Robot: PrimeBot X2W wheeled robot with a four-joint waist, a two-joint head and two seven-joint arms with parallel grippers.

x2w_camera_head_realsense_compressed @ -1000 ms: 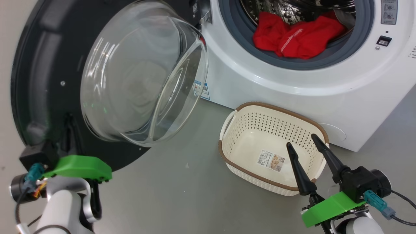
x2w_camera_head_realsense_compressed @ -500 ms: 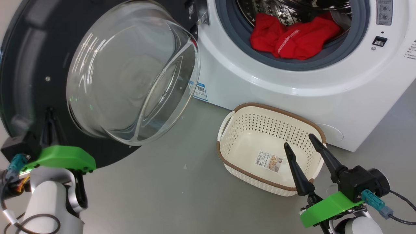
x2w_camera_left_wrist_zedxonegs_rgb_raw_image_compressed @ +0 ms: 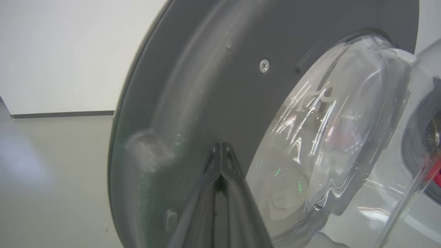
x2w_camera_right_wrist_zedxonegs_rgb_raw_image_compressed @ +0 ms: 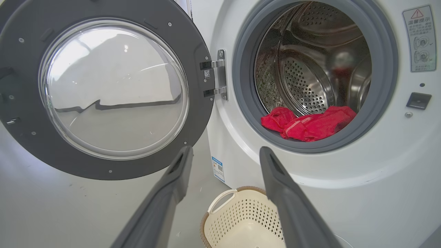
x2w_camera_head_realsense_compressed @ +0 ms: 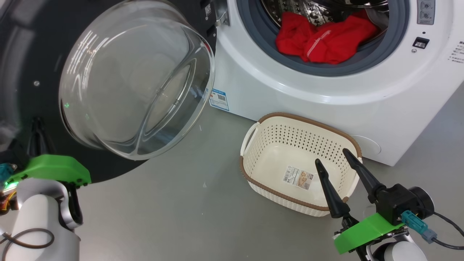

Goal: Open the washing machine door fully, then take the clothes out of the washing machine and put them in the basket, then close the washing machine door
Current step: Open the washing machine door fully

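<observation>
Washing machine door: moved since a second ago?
Yes. The washing machine door swung wider open, leftward in the head view, uncovering more of the fixed blue label.

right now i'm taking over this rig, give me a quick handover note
Left hand: shut, tips at the dark inner face of the door.
Right hand: open, empty, by the basket.
Things: door swung wide open; clothes lie at the drum mouth of the washer; basket empty on the floor in front of it.
Done: door open, or nearly.
Left: move clothes to basket, close door.
</observation>
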